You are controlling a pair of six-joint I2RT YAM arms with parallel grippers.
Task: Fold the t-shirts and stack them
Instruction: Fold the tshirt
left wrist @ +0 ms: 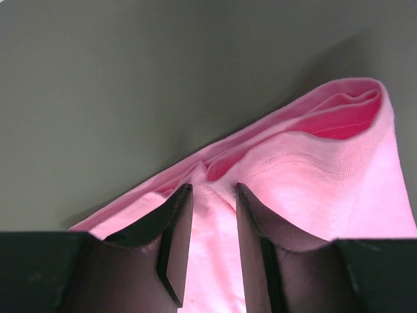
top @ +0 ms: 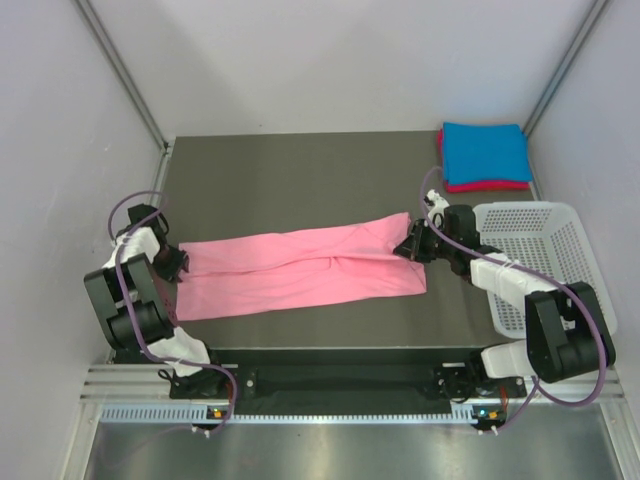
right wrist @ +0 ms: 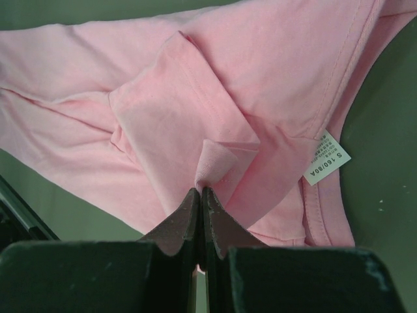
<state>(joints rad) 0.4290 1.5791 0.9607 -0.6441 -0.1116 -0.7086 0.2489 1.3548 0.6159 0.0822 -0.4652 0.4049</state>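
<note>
- The light pink t-shirt [top: 300,270] lies as a long, lengthwise-folded band across the near half of the surface [top: 300,180].
- The left end effector [left wrist: 212,189] is partly open at its bunched left end.
- The right end effector [right wrist: 201,190], pressed together, nips a small fold.
- At the far right corner, the folded bright blue t-shirt [top: 485,150] lies on the magenta-red t-shirt [top: 490,186].

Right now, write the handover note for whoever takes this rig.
Left gripper: at the left end of the pink t-shirt, jaws slightly apart with cloth between them; grip unclear.
Right gripper: jaws shut on a pinch of the same shirt's right end, near its size label.
The shirt lies in a long band across the table.
Done: blue t-shirt folded atop the magenta-red t-shirt, far right corner.
Left: fold the pink one short, stack it there.
</note>
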